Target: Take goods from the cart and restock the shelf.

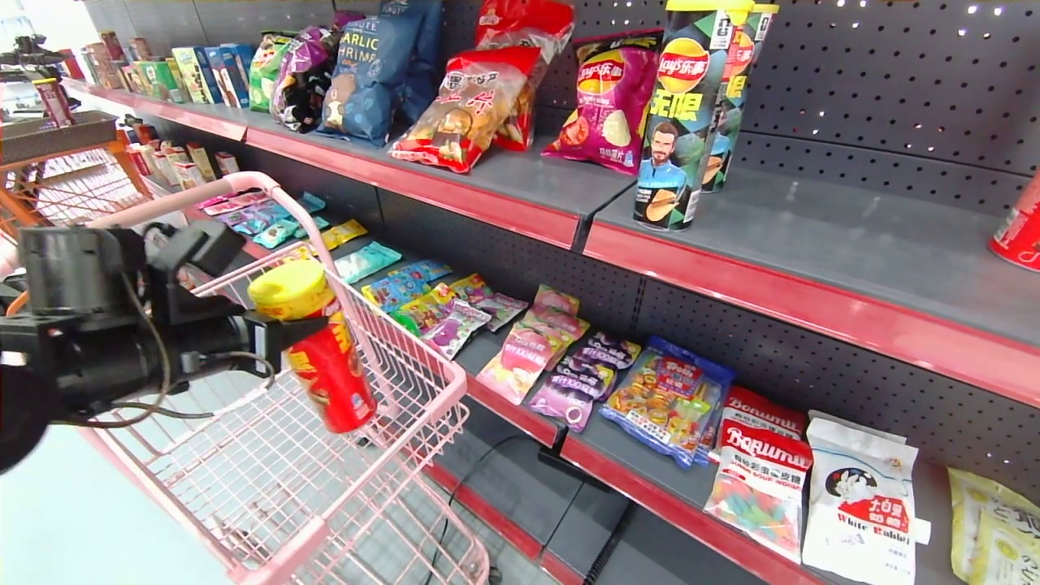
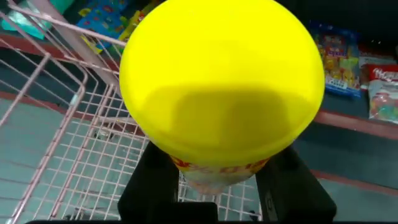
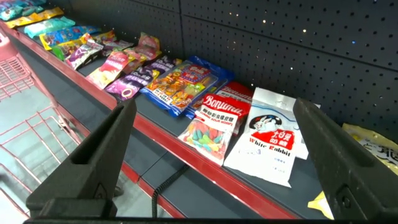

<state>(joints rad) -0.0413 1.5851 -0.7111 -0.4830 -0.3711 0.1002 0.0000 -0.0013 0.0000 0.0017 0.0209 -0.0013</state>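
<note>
My left gripper (image 1: pixel 286 335) is shut on a red chip can with a yellow lid (image 1: pixel 325 357), held tilted above the pink wire cart (image 1: pixel 268 479). In the left wrist view the can's yellow lid (image 2: pixel 221 81) sits between the dark fingers (image 2: pixel 155 186). Two tall dark chip cans (image 1: pixel 691 106) stand on the grey upper shelf (image 1: pixel 812 236), with bare shelf to their right. My right gripper (image 3: pixel 214 155) hangs open with nothing in it, facing the lower shelf's candy bags (image 3: pixel 211 127).
Chip bags (image 1: pixel 471 97) line the upper shelf to the left of the tall cans. A red can (image 1: pixel 1020 227) shows at its right edge. Candy and snack packets (image 1: pixel 666 398) cover the lower shelf (image 1: pixel 617 455). An orange cart (image 1: pixel 57 179) stands at the far left.
</note>
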